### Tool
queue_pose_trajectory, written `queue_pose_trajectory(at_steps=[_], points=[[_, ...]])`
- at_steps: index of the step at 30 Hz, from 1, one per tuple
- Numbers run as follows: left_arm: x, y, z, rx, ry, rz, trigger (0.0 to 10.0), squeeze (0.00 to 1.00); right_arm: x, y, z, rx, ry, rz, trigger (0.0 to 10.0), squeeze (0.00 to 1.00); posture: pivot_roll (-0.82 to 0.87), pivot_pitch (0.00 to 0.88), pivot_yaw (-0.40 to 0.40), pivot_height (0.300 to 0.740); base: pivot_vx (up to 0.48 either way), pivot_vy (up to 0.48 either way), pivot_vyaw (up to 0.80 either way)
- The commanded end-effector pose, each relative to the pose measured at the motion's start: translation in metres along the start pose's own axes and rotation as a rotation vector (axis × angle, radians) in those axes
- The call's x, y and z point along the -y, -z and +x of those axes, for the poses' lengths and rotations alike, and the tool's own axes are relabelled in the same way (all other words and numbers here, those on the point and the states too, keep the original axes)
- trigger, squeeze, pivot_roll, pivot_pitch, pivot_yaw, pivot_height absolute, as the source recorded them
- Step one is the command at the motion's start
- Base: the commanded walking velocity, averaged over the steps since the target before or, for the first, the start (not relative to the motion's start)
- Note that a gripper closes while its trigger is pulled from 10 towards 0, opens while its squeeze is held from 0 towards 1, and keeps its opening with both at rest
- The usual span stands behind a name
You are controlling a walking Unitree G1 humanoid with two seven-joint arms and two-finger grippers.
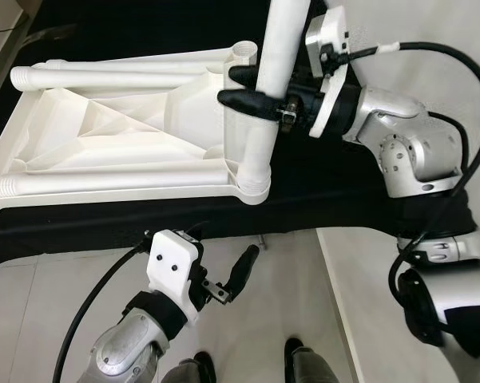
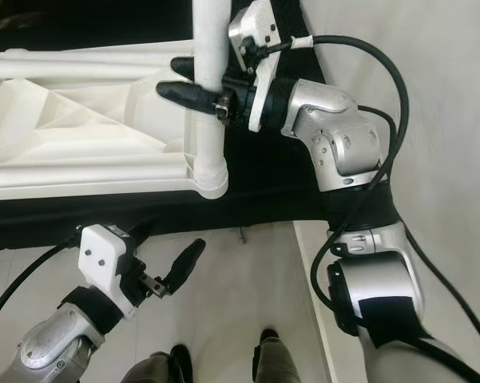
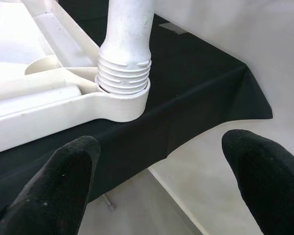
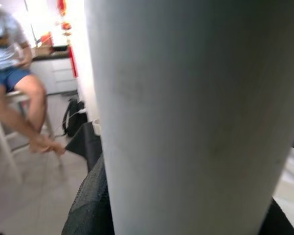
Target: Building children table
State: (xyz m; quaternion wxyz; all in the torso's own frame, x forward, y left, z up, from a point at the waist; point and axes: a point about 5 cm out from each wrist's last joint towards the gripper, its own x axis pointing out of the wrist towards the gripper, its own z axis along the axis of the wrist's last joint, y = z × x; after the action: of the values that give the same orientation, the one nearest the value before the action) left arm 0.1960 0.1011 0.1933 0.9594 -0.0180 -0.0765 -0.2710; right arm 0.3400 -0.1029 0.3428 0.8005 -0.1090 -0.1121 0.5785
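Silver metal arms on this robot, rounded joint housings with small dark screw holes. The right arm (image 2: 343, 152) carries a thick black cable looping from the white wrist block down past the elbow, with a white band on it near the wrist. A black band wraps the lower housing. The left arm (image 1: 136, 339) has a white boxy wrist block (image 1: 174, 259) with two dark dots, a black collar, its own black cable. Long black fingers (image 3: 63, 181), matte and rounded at the tips.
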Motion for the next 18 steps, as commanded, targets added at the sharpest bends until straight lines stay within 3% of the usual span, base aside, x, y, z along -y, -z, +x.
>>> queue_pose_trajectory(at_steps=[1, 11, 15, 18], points=[[0.000, 0.006, -0.003, -0.027, -0.004, -0.012, 10.0, 0.00, -0.004, 0.051, -0.006, -0.243, -0.037, 0.091, 10.0, 0.00, -0.04, 0.330, 0.082, 0.740, 0.000, 0.000, 0.00], [0.001, 0.008, -0.001, -0.026, -0.003, -0.014, 10.0, 0.00, 0.002, 0.043, -0.013, -0.327, -0.171, 0.053, 10.0, 0.00, -0.05, 0.320, 0.076, 0.740, 0.000, 0.000, 0.00], [0.002, 0.008, -0.001, -0.025, -0.003, -0.015, 10.0, 0.00, 0.006, 0.043, -0.010, -0.339, -0.177, 0.063, 10.0, 0.00, -0.05, 0.315, 0.070, 0.740, 0.000, 0.000, 0.00], [0.003, 0.008, -0.001, -0.025, -0.003, -0.016, 10.0, 0.00, 0.013, 0.044, -0.005, -0.330, -0.114, 0.100, 10.0, 0.00, -0.05, 0.313, 0.067, 0.740, 0.000, 0.000, 0.00]])
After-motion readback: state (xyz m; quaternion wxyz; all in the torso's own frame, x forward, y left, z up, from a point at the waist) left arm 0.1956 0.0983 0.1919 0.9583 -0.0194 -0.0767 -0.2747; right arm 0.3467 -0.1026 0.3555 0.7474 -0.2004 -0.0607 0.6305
